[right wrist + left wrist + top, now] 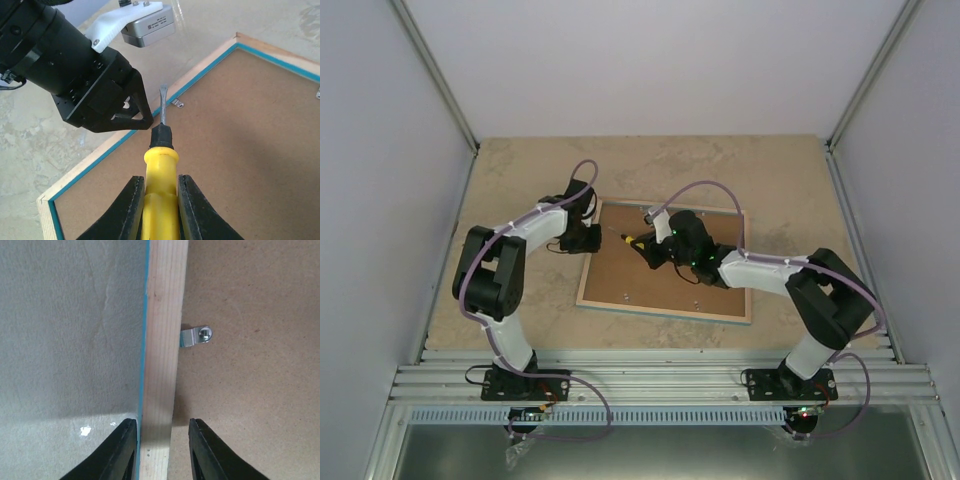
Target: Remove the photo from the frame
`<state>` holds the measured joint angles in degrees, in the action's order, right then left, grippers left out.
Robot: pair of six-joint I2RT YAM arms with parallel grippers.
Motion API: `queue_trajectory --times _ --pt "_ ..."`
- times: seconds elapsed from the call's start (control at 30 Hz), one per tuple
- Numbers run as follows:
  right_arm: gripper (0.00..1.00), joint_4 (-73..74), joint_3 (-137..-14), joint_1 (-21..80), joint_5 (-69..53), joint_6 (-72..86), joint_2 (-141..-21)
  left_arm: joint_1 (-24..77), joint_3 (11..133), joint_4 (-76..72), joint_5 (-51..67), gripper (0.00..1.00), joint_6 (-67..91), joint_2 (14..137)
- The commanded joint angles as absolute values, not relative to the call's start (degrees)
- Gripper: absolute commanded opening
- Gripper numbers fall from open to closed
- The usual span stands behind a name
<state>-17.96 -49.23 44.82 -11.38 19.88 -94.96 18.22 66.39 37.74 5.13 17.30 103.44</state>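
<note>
The frame (665, 312) lies face down on the table, its brown fibreboard back (250, 140) upward and its turquoise edge showing along the rails. The photo is hidden under that panel. My left gripper (592, 238) straddles the frame's left wooden rail (162, 340), jaws open: one finger is at the blue outer edge, the other stands off the inner side. A small metal clip (196, 335) sits just ahead on the panel. My right gripper (160, 195) is shut on a yellow-handled screwdriver (161, 165), whose blade points at that clip (178, 104) beside the left gripper (125, 112).
The beige table (520, 170) is walled by white panels at the back and both sides. A second metal clip (318, 92) shows on the panel at the right edge of the right wrist view. A ribbed metal rail (650, 378) at the near edge carries both arm bases.
</note>
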Motion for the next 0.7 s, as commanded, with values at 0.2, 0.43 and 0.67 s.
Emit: queue_trajectory --times 0.2,0.43,0.67 --pt "0.0 -15.34 -52.85 45.05 -11.61 19.2 -99.52 18.65 65.57 37.09 8.58 0.19 16.12 105.28" --pt "0.0 -12.47 -55.89 45.04 -11.07 19.16 -102.93 19.79 65.04 36.19 10.86 0.1 16.29 104.53" --pt "0.01 -9.11 -59.87 44.92 -9.65 18.8 -107.05 21.09 64.71 35.51 11.91 0.08 17.05 104.5"
